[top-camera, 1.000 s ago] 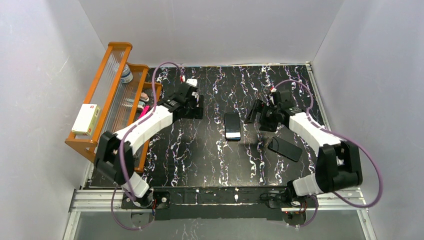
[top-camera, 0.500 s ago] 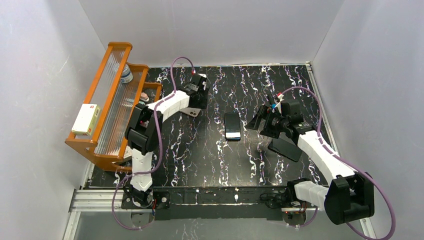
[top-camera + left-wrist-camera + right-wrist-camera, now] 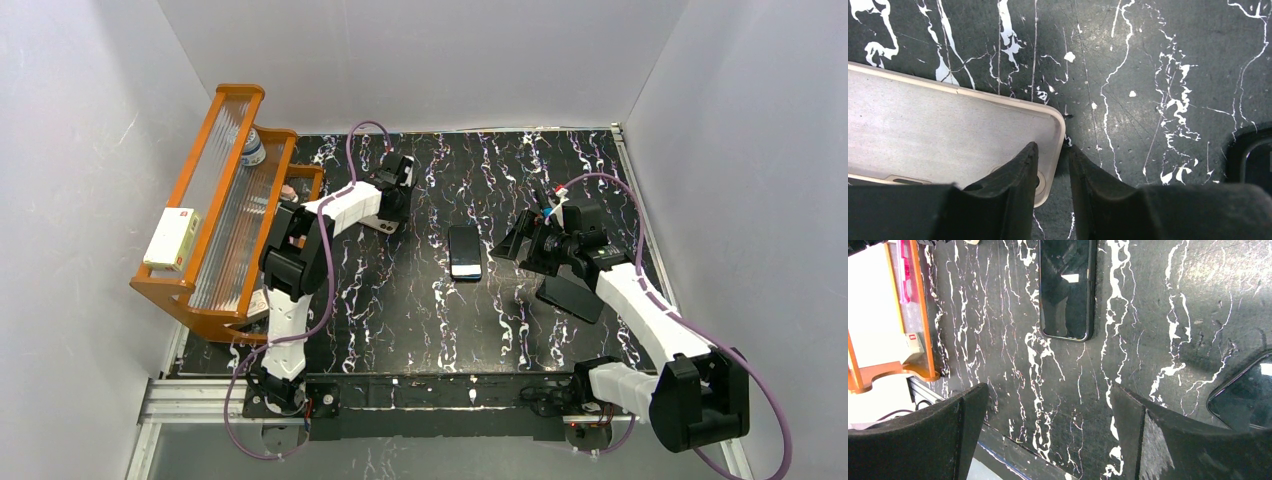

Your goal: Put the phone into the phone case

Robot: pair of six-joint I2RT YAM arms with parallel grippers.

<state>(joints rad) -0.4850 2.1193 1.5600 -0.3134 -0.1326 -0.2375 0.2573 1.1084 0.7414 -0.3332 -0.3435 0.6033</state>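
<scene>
The phone case is a pale beige shell lying open side up on the black marbled table. In the top view only its corner shows under my left gripper. In the left wrist view my left gripper straddles the case's end wall near a corner, one finger inside and one outside, closing on the rim. The phone lies flat, screen up, at the table's middle, and also shows in the right wrist view. My right gripper hovers to the phone's right, open and empty.
A second flat black slab lies under my right forearm and shows in the right wrist view. An orange rack stands along the left wall with a white box and a bottle. White walls enclose the table.
My left arm has swung its gripper toward the far side and settled it over the case's end. My right gripper has risen slightly and stayed open.
</scene>
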